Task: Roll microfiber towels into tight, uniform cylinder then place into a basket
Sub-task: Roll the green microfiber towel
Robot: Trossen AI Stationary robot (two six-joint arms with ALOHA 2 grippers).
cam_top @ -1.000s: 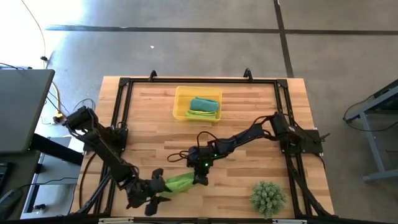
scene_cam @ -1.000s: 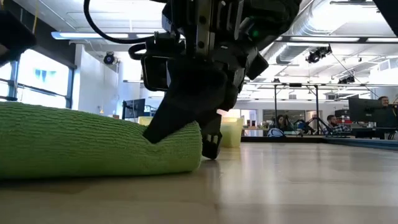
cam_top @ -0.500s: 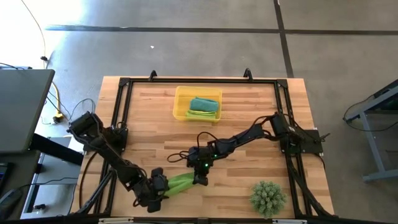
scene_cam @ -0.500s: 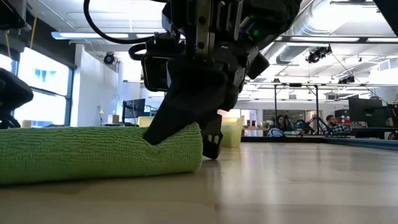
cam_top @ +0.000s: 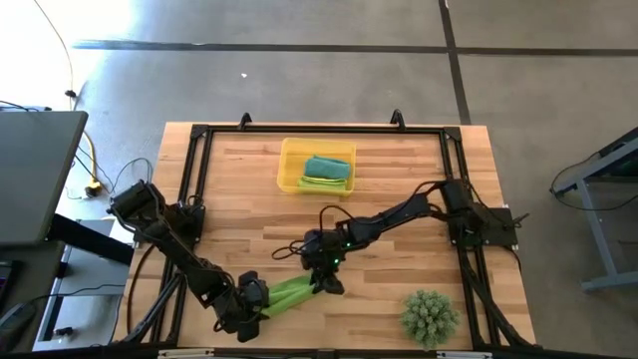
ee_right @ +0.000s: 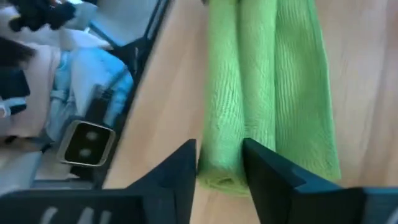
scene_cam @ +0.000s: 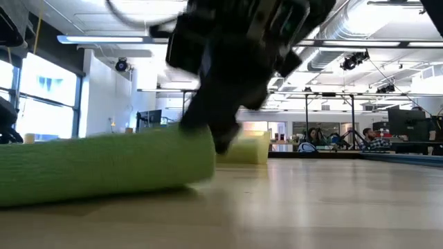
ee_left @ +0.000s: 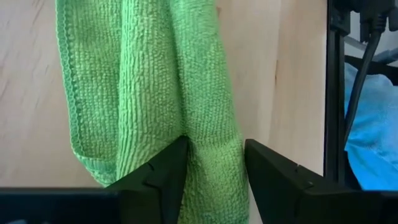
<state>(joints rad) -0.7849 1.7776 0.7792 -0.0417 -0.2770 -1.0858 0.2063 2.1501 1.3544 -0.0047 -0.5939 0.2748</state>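
The worktop (cam_top: 399,189) is light wood planks inside a black metal frame, standing on a grey concrete floor. The low view looks past it into a bright open room with ceiling ducts, strip lights and desks where people sit far off at the right. A spiky green plant (cam_top: 430,316) stands near the front right corner.

The basket (cam_top: 289,165) sits near the far edge, a little left of centre, with a teal towel (cam_top: 327,166) and a lime towel (cam_top: 322,182) rolled inside it.

A third towel, the green roll (cam_top: 289,294), lies on the bare wood near the front edge, left of centre. Its long axis runs slantwise in the high view, one end low toward the left arm, the other rising toward the right arm. In the low view it lies as a long cylinder (scene_cam: 104,166) across the wood.

The left end effector (cam_top: 251,302) is at the roll's lower-left end; in its wrist view the two fingers (ee_left: 165,174) stand partly apart on either side of the folded cloth (ee_left: 186,93), not closed on it.

The right end effector (cam_top: 327,282) is at the roll's other end. In its wrist view the fingers (ee_right: 180,168) stand partly apart on either side of the roll's end (ee_right: 261,93); whether they press on the cloth cannot be told.
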